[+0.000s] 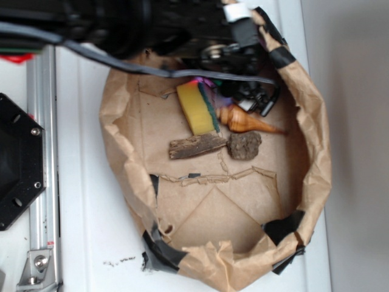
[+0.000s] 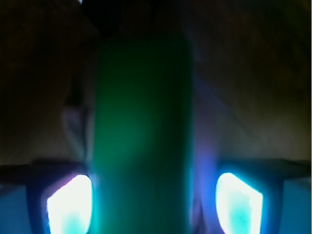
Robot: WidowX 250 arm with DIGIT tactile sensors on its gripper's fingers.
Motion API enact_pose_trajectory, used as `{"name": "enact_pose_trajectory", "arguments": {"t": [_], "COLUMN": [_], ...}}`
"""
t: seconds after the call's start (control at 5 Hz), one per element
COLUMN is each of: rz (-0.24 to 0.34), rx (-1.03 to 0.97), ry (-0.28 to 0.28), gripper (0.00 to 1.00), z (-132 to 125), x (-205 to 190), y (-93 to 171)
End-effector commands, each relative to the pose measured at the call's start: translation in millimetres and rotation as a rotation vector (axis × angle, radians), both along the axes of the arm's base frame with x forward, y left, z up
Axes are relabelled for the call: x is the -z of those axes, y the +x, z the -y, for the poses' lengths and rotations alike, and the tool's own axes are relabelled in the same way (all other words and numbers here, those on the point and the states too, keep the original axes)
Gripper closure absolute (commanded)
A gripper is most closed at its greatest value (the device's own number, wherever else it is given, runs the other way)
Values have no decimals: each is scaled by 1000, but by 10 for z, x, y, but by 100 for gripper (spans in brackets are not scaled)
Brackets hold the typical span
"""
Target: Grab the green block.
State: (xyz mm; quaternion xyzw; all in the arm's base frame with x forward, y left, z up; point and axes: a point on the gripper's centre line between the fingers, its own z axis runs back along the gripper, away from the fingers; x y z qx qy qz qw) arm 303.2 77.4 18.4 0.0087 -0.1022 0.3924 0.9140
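We find no readable writing or labels anywhere. In the wrist view the green block [image 2: 141, 136] stands lengthwise between the two glowing fingertips [image 2: 70, 204] of the gripper [image 2: 153, 204], close to the left one; we cannot tell whether they clamp it. From outside, the arm hides it.

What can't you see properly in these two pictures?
- Green block: the wrist view shows it blurred and dark, its lower end cut off; in the exterior view the robot arm covers it.
- Gripper: only glowing patches either side of the block, so open or shut is unclear.
- Paper bag: its upper rim is hidden by the arm.
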Motion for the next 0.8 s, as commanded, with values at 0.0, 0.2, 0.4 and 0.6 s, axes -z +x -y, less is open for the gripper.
{"name": "enact_pose_trajectory", "arguments": {"t": [0.0,0.2,0.4,0.6], "rz": [6,-1,-17,-70], "rx": [-4,11,36,146], "ry": [2,7,13,37], "gripper": [100,100,100,100], "z": [-9,14,8,25], "x": [-48,-100,-135,-260], "y": [93,65,41,-2]}}
